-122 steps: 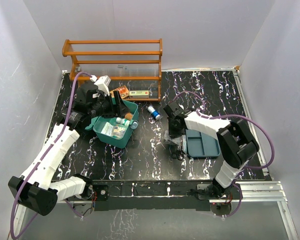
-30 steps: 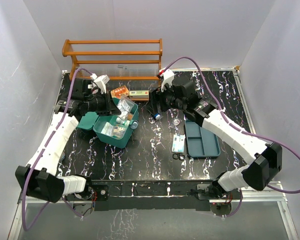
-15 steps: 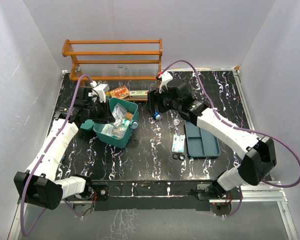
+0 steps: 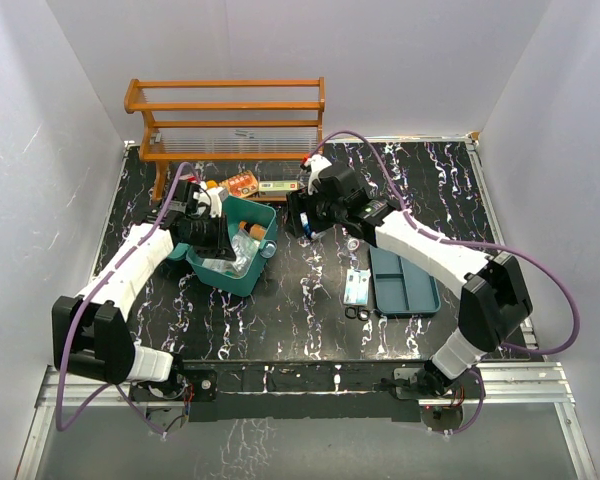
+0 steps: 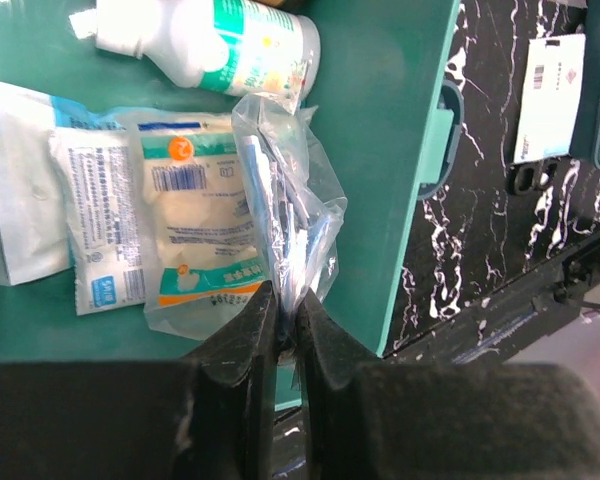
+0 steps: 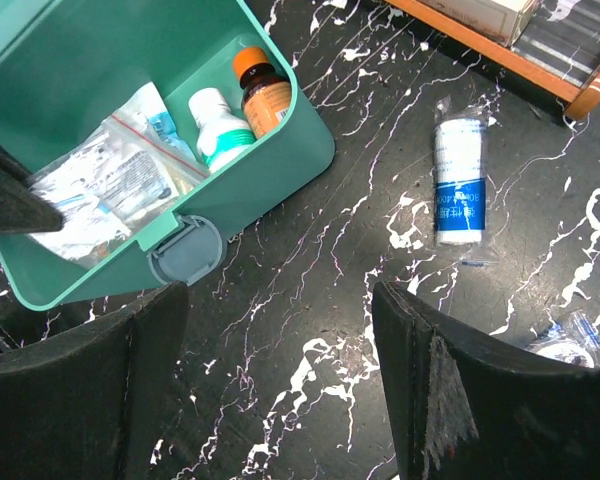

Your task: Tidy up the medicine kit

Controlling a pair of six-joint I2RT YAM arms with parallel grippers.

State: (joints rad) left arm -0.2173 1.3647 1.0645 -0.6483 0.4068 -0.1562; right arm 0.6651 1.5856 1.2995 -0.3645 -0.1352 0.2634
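My left gripper (image 5: 287, 338) is closed on the edge of a clear plastic bag (image 5: 280, 190), over the contents of the open medicine kit (image 4: 242, 283). The kit sits left of centre on the table (image 4: 310, 305), near the orange rack (image 4: 230, 85). My right gripper (image 6: 280, 400) hangs wide open and empty, just right of the kit. The insert tray (image 4: 408, 285) lies well apart to the right.

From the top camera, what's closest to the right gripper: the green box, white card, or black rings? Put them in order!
1. Green box, just left of the right gripper.
2. White card, beside the tray.
3. Black rings, just past the card.
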